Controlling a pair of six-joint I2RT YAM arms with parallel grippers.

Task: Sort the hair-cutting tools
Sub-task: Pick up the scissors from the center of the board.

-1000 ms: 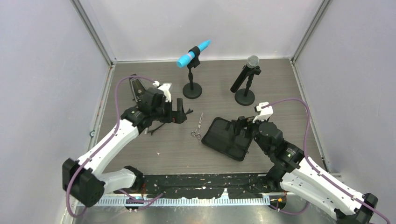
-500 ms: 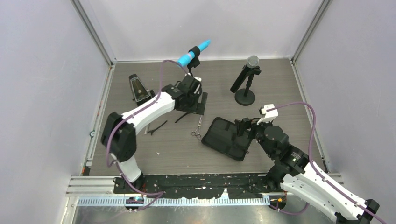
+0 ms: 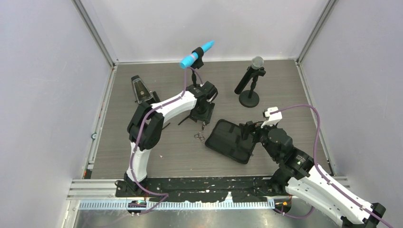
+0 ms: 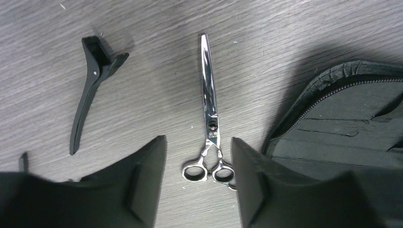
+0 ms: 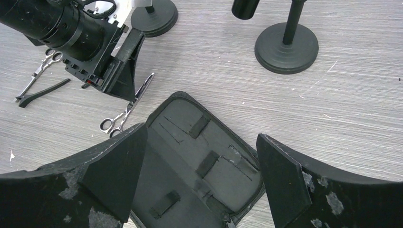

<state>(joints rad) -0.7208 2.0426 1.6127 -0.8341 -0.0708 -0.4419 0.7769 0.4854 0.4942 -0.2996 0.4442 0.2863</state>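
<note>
Silver scissors [image 4: 209, 118] lie closed on the table just left of the open black zip case [image 4: 342, 114]. My left gripper [image 4: 198, 141] is open and empty, hovering with a finger on each side of the ring handles. A black hair clip [image 4: 92, 85] lies left of the blades. In the top view the left gripper [image 3: 203, 115] is over the scissors [image 3: 201, 135]. My right gripper [image 5: 202, 137] is open and empty above the case [image 5: 199, 156]. Second scissors [image 5: 40, 71] and a clip [image 5: 40, 92] lie beyond the left wrist. The comb is out of view.
A black metronome [image 3: 141, 90] stands at the back left. A blue microphone on a stand [image 3: 196, 57] and a black microphone on a stand [image 3: 250, 80] stand at the back, their round bases close behind the left gripper and the case [image 3: 230, 142].
My left arm has swung right, from over the clips near the metronome to above the scissors beside the case. The right arm has barely moved.
</note>
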